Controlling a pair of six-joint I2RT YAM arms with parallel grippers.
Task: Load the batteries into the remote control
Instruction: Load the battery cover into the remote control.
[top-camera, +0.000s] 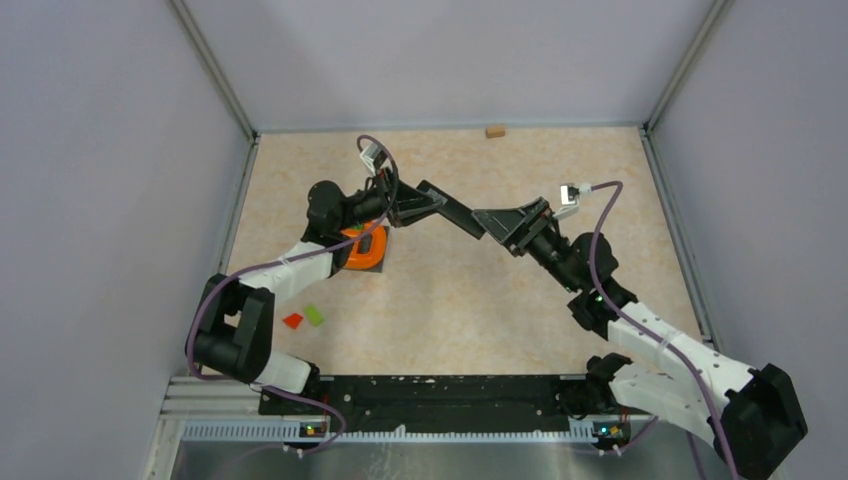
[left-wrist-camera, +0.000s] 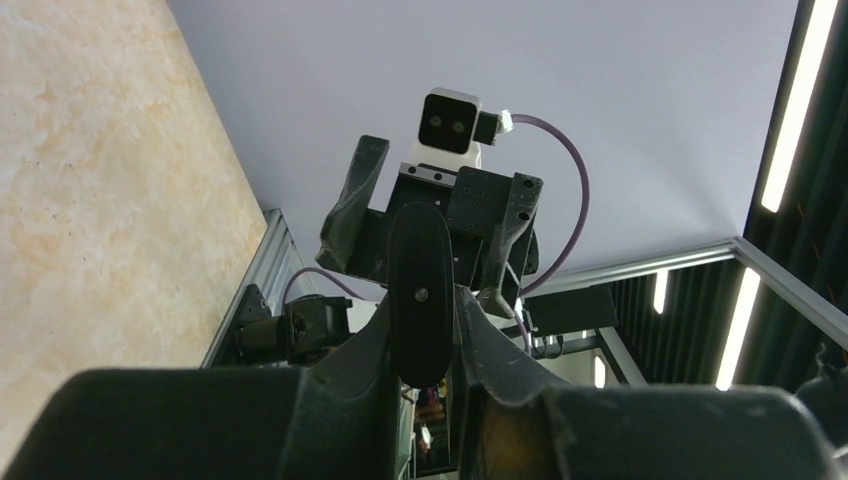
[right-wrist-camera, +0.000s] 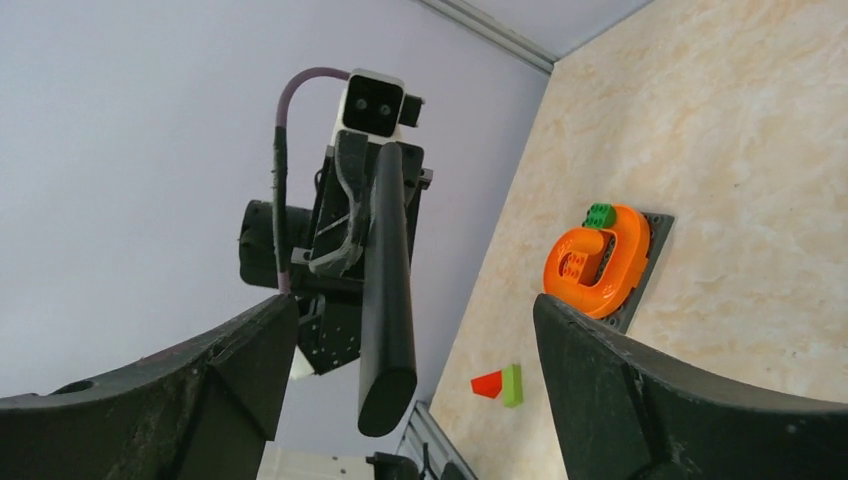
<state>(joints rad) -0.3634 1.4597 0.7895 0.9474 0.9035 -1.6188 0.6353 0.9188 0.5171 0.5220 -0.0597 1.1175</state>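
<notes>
The black remote control (top-camera: 455, 212) hangs in the air between my two arms. My left gripper (top-camera: 403, 205) is shut on its left end; in the left wrist view the remote (left-wrist-camera: 420, 285) stands edge-on, pinched between the fingers (left-wrist-camera: 345, 385). My right gripper (top-camera: 497, 222) is at the other end and stands open. In the right wrist view that end of the remote (right-wrist-camera: 386, 270) hangs between the wide-apart fingers (right-wrist-camera: 640, 390), touching neither of them. The batteries are out of view.
An orange U-shaped piece (top-camera: 362, 247) with a green brick sits on a grey plate (right-wrist-camera: 655, 235) below the left arm. A red wedge and a green block (top-camera: 305, 317) lie nearer the bases. A small tan block (top-camera: 494, 130) rests by the back wall. Grey walls enclose the table.
</notes>
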